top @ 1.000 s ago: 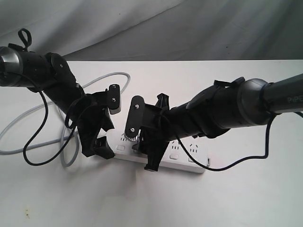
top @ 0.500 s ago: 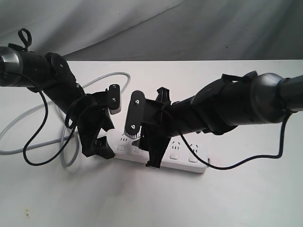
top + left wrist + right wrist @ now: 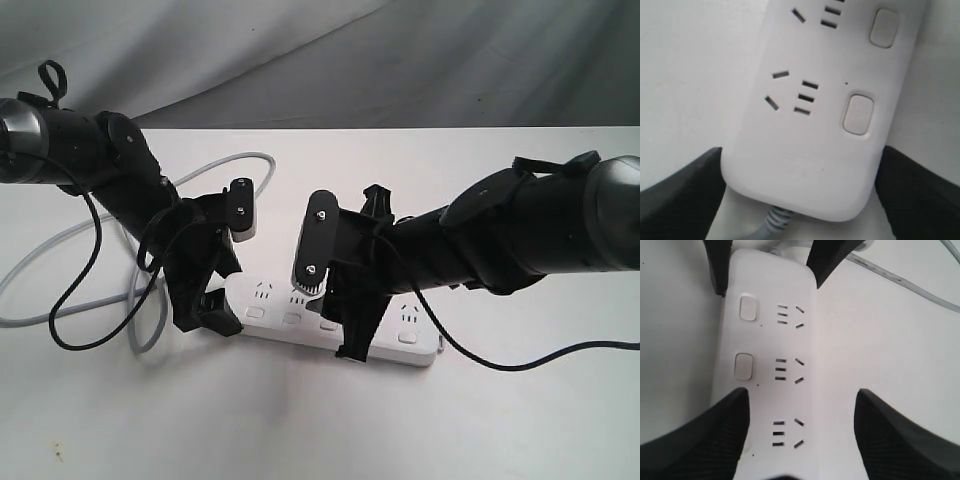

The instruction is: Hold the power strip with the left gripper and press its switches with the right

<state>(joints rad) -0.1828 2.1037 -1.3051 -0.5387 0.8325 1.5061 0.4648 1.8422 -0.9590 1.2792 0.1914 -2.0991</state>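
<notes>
The power strip point(image 3: 262, 298) lies flat on the white worktop point(image 3: 500, 430). Its long axis runs from one arm to the other, with the cord point(image 3: 60, 240) end toward the left arm. The left end effector point(image 3: 222, 292) is clamped across that end, a jaw against each long edge. The right end effector point(image 3: 340, 320) hangs just over the strip's middle, jaws apart and empty. One jaw tip is above the row of switches point(image 3: 743, 366), so the next press looks like a short drop.

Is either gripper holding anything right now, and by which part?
The left gripper clamps the power strip across its width at the cord end. The right gripper is open over the strip, holding nothing.
</notes>
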